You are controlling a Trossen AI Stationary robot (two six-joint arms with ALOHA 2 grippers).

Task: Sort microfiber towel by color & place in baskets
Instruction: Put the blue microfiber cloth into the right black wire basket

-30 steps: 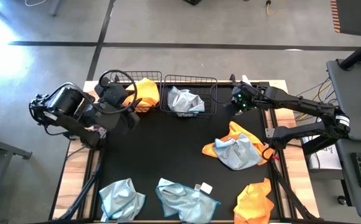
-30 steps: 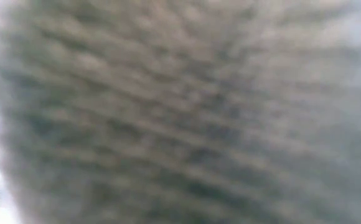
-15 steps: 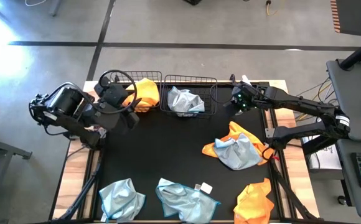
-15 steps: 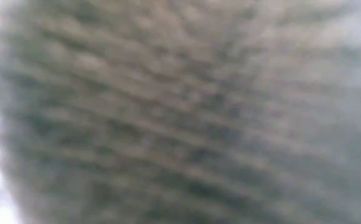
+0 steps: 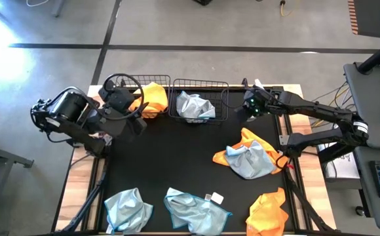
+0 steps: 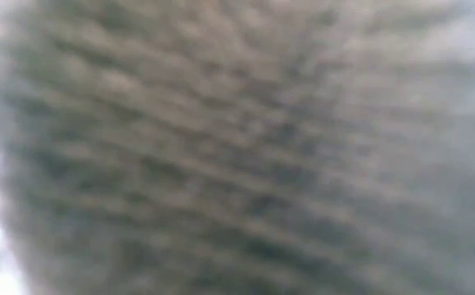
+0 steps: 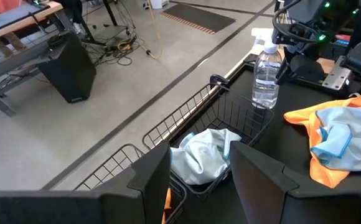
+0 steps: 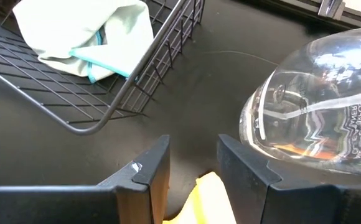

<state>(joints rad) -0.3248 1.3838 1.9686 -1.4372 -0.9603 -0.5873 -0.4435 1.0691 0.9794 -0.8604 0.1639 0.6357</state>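
**Both arms holding still at the baskets**

Nothing is shifting since the earlier frames: arms, cloths and baskets are all sitting where they were.

The left arm is reaching in from nine o'clock, elbow folded out over the table edge, and its left gripper (image 5: 130, 105) is hanging over the near edge of the left basket (image 5: 121, 82) at about eleven o'clock. Its fingers (image 7: 152, 177) are standing apart with nothing between them. That basket is holding one orange cloth (image 5: 152, 97).

The right arm is stretching in from three o'clock, forearm nearly level and pointing toward nine, and its right gripper (image 5: 249, 107) is hovering at about one o'clock, just beside the right basket (image 5: 224, 98) and next to a clear bottle (image 8: 317, 134). Its fingers (image 8: 148, 171) are parted, gripping nothing; a bit of yellow is showing between them, and what it is cannot be told. The right basket is holding one pale cloth (image 5: 194, 107).

On the black mat (image 5: 170, 157), an orange and pale pair (image 5: 249, 157) is lying heaped together toward three o'clock. Two more pale cloths are lying at seven (image 5: 128, 208) and six o'clock (image 5: 193, 208), and another orange one (image 5: 268, 211) at five o'clock.

The low view is showing only a grey blur.
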